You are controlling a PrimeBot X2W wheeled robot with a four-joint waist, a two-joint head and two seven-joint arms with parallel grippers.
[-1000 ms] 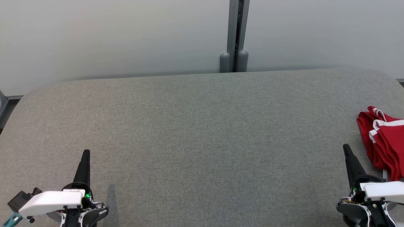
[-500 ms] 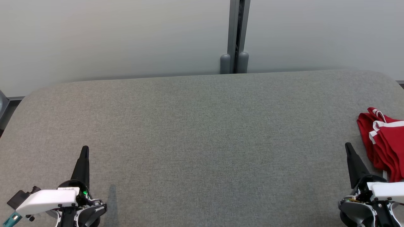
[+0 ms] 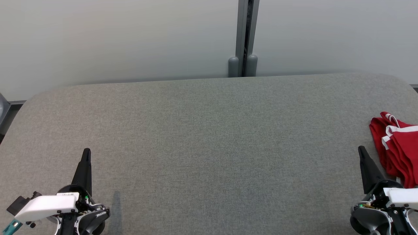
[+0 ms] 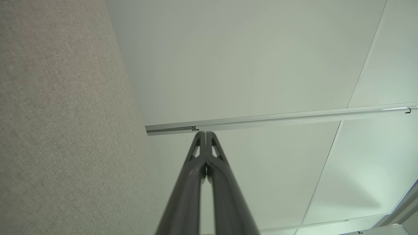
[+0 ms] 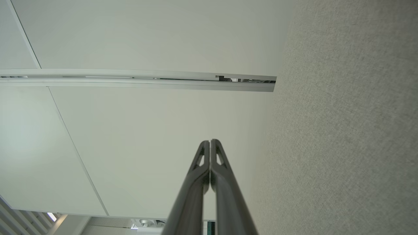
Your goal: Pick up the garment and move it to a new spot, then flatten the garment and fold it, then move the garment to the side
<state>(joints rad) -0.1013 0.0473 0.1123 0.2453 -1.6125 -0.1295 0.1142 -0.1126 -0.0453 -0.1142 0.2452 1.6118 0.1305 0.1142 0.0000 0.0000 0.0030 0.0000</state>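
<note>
The red garment with white trim lies folded in layers at the right edge of the grey tabletop. At the tabletop's near right sits the right gripper, fingers together, empty. The left gripper, near left, is likewise closed.

We see the table covered in grey woven cloth, matt and faintly rough, and the garment on it is a smoother red cloth with white trim. The left gripper and right gripper look like dark matt plastic, with a smooth white plastic housing at the left wrist. Behind, we find pale, smooth, matt wall panels joined by a grey metal rail with a dull sheen.
</note>
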